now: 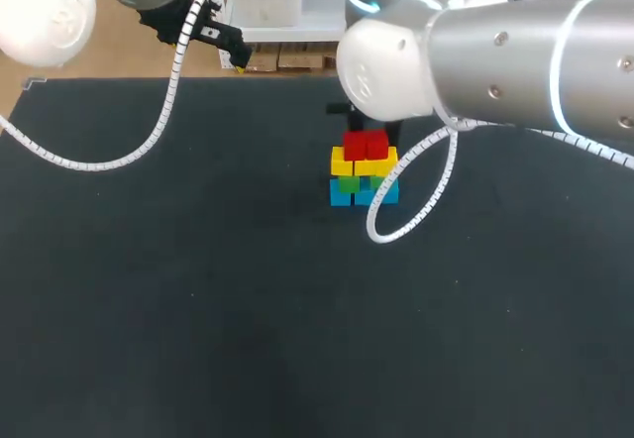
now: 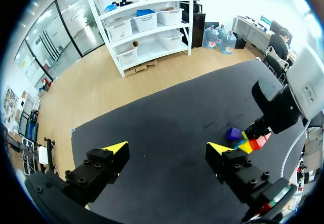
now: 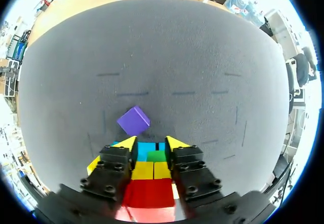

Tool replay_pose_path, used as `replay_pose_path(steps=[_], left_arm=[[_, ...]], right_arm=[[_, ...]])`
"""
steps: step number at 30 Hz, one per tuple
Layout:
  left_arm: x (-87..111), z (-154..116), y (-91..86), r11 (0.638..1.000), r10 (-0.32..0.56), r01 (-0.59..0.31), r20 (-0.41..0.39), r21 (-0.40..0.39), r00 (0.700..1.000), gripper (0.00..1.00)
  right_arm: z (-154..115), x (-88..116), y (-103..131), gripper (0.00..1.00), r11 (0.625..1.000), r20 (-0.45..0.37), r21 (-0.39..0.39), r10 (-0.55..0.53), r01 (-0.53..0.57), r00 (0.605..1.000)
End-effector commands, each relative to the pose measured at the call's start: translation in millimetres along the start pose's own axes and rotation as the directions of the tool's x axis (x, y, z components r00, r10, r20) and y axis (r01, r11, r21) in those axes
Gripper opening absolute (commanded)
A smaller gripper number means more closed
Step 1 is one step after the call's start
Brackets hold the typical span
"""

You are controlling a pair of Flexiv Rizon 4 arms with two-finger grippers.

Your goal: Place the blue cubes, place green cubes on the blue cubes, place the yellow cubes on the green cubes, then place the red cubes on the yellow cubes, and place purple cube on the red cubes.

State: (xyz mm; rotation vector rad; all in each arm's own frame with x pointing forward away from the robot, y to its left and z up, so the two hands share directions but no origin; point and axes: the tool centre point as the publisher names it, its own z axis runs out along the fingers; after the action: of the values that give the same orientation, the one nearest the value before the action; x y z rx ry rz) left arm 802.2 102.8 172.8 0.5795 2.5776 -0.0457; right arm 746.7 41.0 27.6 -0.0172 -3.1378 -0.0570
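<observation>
A stack stands mid-table: blue cubes [image 1: 388,193] at the bottom, green cubes [image 1: 347,183] on them, then yellow cubes [image 1: 359,165], with red cubes [image 1: 365,146] on top. My right gripper [image 3: 150,144] hangs directly over the stack, and the red cubes [image 3: 149,193] lie closest beneath it. In the head view my right arm hides part of this gripper. The purple cube [image 3: 133,121] lies on the mat just beyond the stack and is also in the left wrist view [image 2: 233,133]. My left gripper [image 2: 167,148] is open and empty, raised at the table's far left [image 1: 230,50].
The black mat [image 1: 198,289] covers the whole table. My right arm's white cable [image 1: 416,200] loops down beside the stack. The left arm's cable [image 1: 119,151] hangs over the far left part of the mat.
</observation>
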Motion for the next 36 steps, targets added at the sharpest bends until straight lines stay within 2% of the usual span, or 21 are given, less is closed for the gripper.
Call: replay_pose_path(steps=[1, 12, 23, 35, 36], left_arm=[[0.7, -0.6, 0.0, 1.0, 0.0, 0.0, 0.001, 0.0, 1.0, 1.0], [0.7, -0.6, 0.0, 1.0, 0.0, 0.0, 0.001, 0.0, 1.0, 1.0], [0.7, -0.6, 0.0, 1.0, 0.0, 0.0, 0.001, 0.0, 1.0, 1.0], [0.7, -0.6, 0.0, 1.0, 0.0, 0.0, 0.001, 0.0, 1.0, 1.0], [0.7, -0.6, 0.0, 1.0, 0.0, 0.0, 0.001, 0.0, 1.0, 1.0]], right_arm=[[6.5, -1.3, 1.4, 0.0, 1.0, 0.006, -0.001, -0.002, 0.002, 1.0], [10.4, -10.5, -1.4, 0.0, 1.0, 0.043, 0.006, 0.001, -0.001, 0.999], [2.7, -47.7, -6.6, 0.0, 0.999, 0.115, -0.011, 0.032, -0.031, 0.993], [-11.4, -68.9, -9.2, 0.0, 0.999, 0.153, -0.017, 0.03, -0.028, 0.988], [-10.9, -70.5, -9.4, 0.06, 0.999, 0.152, -0.018, 0.029, -0.027, 0.988]])
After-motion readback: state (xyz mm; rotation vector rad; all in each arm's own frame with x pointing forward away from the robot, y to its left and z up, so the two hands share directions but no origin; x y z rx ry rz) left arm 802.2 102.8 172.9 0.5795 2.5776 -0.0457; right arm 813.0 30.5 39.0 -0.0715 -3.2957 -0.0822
